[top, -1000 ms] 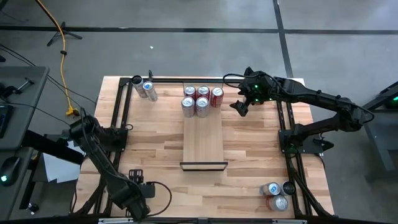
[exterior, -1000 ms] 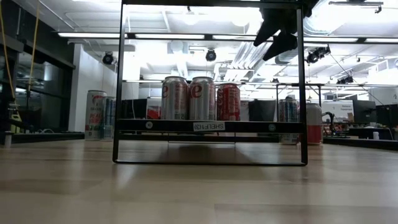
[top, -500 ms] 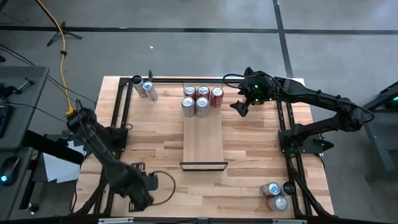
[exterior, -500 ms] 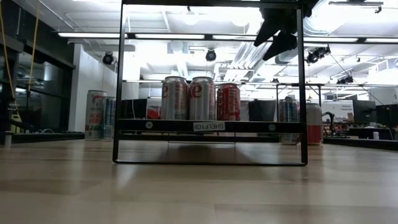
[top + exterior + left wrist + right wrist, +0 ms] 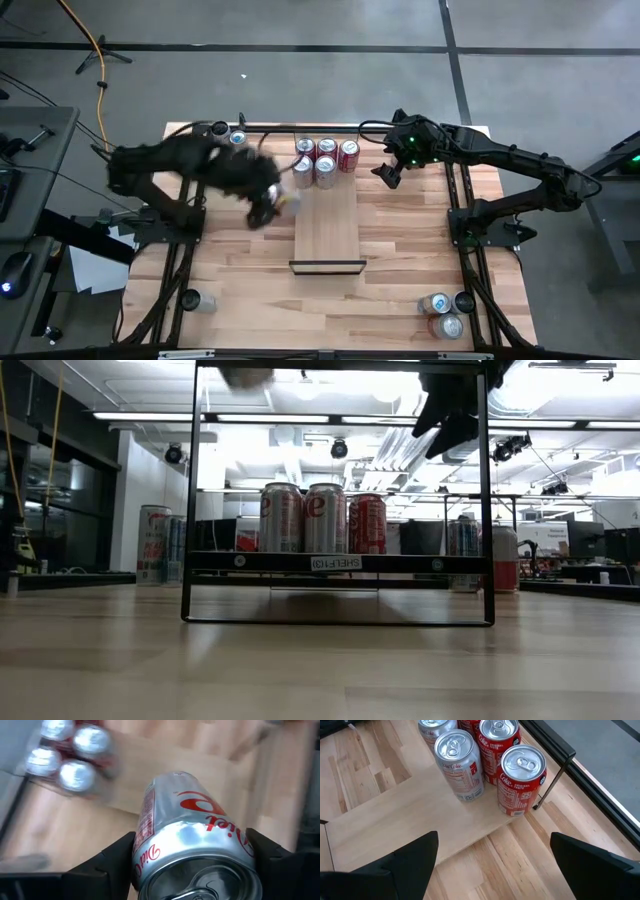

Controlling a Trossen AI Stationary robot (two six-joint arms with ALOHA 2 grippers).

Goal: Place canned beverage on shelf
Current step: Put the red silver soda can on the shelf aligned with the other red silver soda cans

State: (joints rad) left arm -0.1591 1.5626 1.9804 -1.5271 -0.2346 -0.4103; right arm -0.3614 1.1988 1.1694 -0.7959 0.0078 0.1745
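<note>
Place: robotics lab
Evidence: concrete floor (image 5: 300, 90), exposed ceiling ducts (image 5: 400, 445), butcher-block table (image 5: 400, 250), yellow cable (image 5: 100, 70)

Bright, even light falls from ceiling strip lights (image 5: 300, 417), leaving soft shadows. The left arm (image 5: 190, 165), at nine o'clock on the table (image 5: 400, 240), is smeared with blur. The held can (image 5: 195, 845) shows glare; cans behind it are unfocused.

Silver Diet Coke can (image 5: 192, 845) gripped between the left gripper's fingers (image 5: 112, 860), carried above the tabletop beside the shelf's left edge; shelf (image 5: 327, 228), a light wood panel mid-tabletop, holds five upright cans (image 5: 324, 160) at its far end.
</note>
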